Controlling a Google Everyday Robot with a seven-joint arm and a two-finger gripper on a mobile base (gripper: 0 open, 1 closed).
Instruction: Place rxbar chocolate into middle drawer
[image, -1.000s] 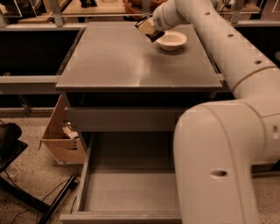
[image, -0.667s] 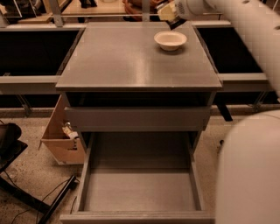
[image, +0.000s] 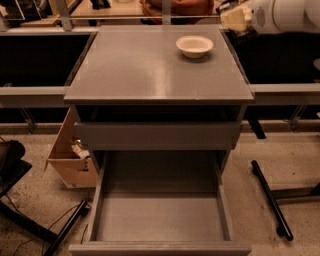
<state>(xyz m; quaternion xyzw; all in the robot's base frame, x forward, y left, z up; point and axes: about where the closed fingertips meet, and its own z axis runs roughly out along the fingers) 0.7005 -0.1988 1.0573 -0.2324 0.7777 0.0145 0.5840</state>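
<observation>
Gripper (image: 234, 18) sits at upper right of frame, just right of the white bowl (image: 194, 46) on the cabinet top (image: 150, 70); it's closed, can't tell if it's holding anything. Rxbar chocolate isn't visible anywhere: not on top, not in the open middle drawer (image: 160, 220) at bottom centre. Bar is prob. light, flat, semi-stiff w/ slick wrapper, so pinch across its narrow width mid-length; no writing legible.

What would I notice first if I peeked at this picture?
Probably the big grey drawer standing wide open at the bottom, right in front. Next, the small white bowl sitting near the back right of the cabinet top. The robot's pale gripper hangs at the upper right, just past the cabinet's edge.
</observation>
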